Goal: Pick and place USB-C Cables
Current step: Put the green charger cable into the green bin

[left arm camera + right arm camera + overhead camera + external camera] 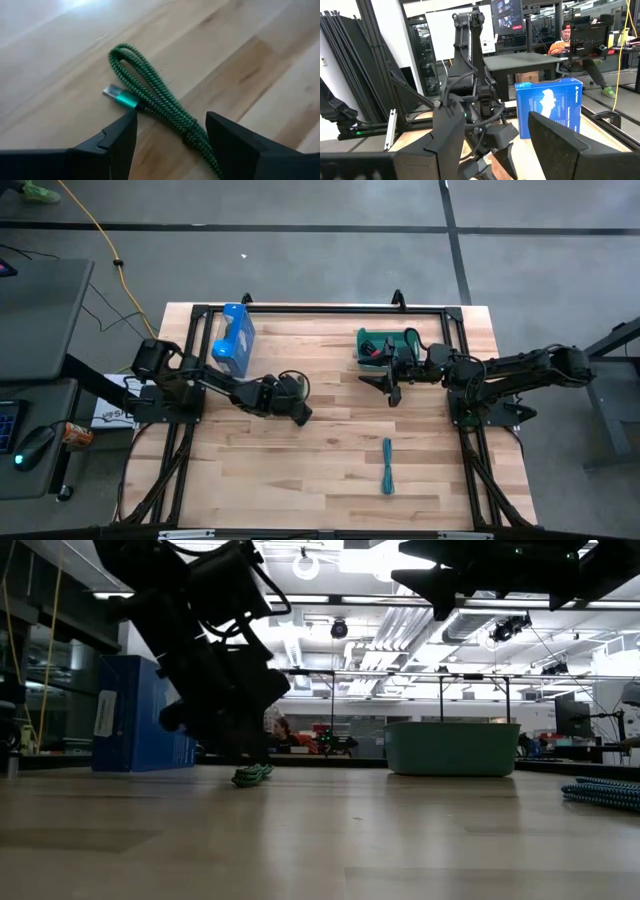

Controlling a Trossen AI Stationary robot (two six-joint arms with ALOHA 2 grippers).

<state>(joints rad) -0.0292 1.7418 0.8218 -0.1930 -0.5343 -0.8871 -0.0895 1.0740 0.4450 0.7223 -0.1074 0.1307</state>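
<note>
The left gripper [170,137] was seen low over the pale wooden surface [330,470], near its middle and toward the left arm's side, with its two dark fingers [117,142] spread apart and nothing held between them. Directly beneath and just ahead of it lay the green braided USB-C cable bundle [150,100], folded into a narrow loop with a silver-tipped green plug at one side. In the left wrist view the bundle's long axis ran on a diagonal, its lower end passing into the gap between the fingers, so the bundle was straddled in part but not yet touched. In the low view the same green bundle [252,774] was seen resting on the surface right under the left arm's wrist.

The right gripper [392,385] was held above the surface just in front of the teal plastic bin [365,337], jaws standing wide and empty, facing across toward the left arm. A red-and-black cable could be made out in the bin, though little of it was shown. The teal braided cable bundle [387,465] lay straight on the surface, well apart from both grippers and nearer the right arm's side. The bright blue cardboard box [234,338] stood near the back left corner.

The green bundle was judged to be the left arm's to take: a short descent with the fingers set across the bundle's narrow width would be called for.
</note>
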